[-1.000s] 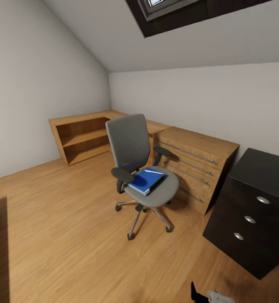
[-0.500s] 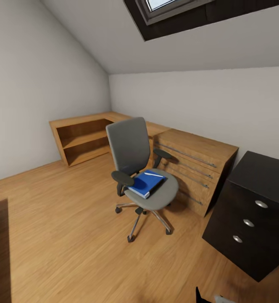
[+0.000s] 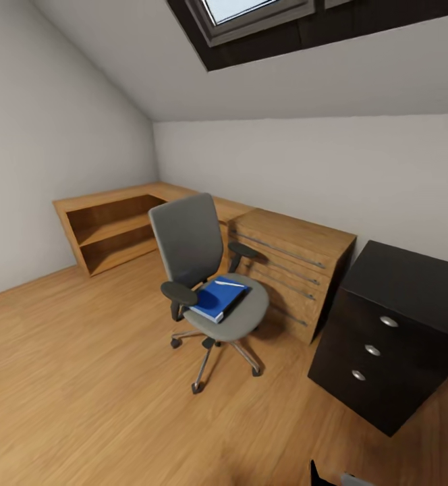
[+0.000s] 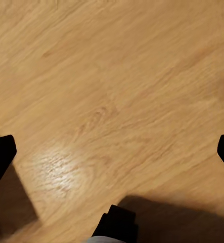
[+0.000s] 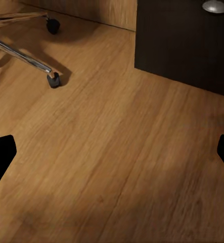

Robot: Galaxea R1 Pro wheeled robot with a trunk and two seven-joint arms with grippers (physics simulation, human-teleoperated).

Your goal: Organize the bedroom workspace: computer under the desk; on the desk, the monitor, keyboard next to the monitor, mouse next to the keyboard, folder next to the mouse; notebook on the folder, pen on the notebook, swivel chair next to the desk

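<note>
Wooden floor [image 4: 117, 101] lies below both downward-pointing hands, left hand [image 4: 112, 152] and right hand [image 5: 112, 157] spread wide.

Left gripper [image 4: 112, 152] and right gripper [image 5: 112, 154], jaws spread wide, pointing down.

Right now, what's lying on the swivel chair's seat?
On the swivel chair seat lies the blue folder, with the white pen resting on top near the backrest. No dark notebook sits between pen and folder; the seat under the folder is covered.
</note>
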